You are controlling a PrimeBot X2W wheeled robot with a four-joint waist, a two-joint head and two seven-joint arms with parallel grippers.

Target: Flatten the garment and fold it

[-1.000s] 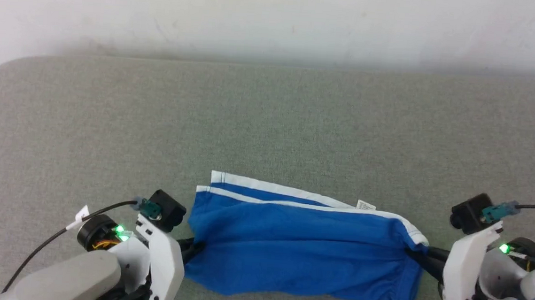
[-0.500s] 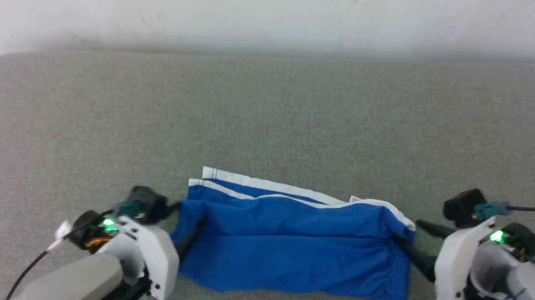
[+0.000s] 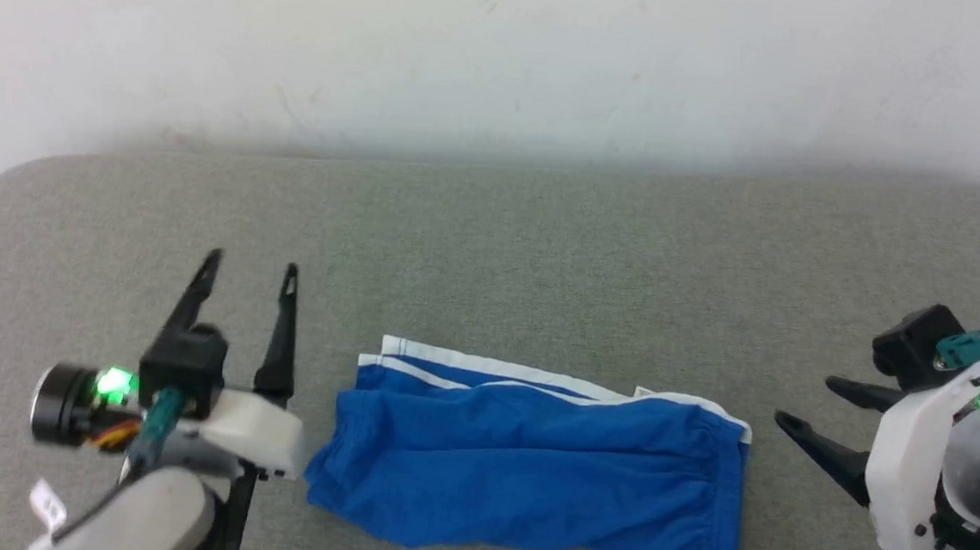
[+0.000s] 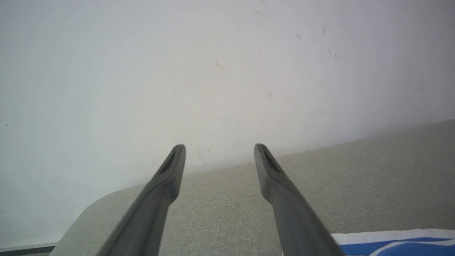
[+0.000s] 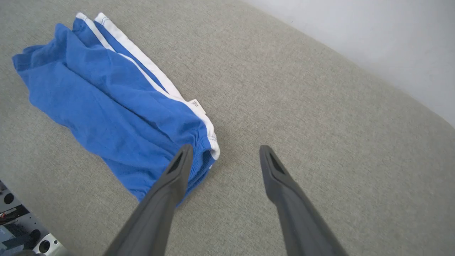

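Lying flat on the grey bench (image 3: 543, 253), the garment (image 3: 528, 476) sits between both arms, folded over on itself, white trim (image 3: 484, 365) along the far edge and a small tag (image 3: 644, 393) peeking out. The left fingers (image 3: 283, 329) are spread, beside the cloth and clear of it. The right fingers (image 3: 822, 454) are spread too, just off the gathered end, with nothing held. It looks thin and limp, so it is probably light, slippery and quick to crease. The best hold is likely a pinch on both corners of one short end, catching every layer.
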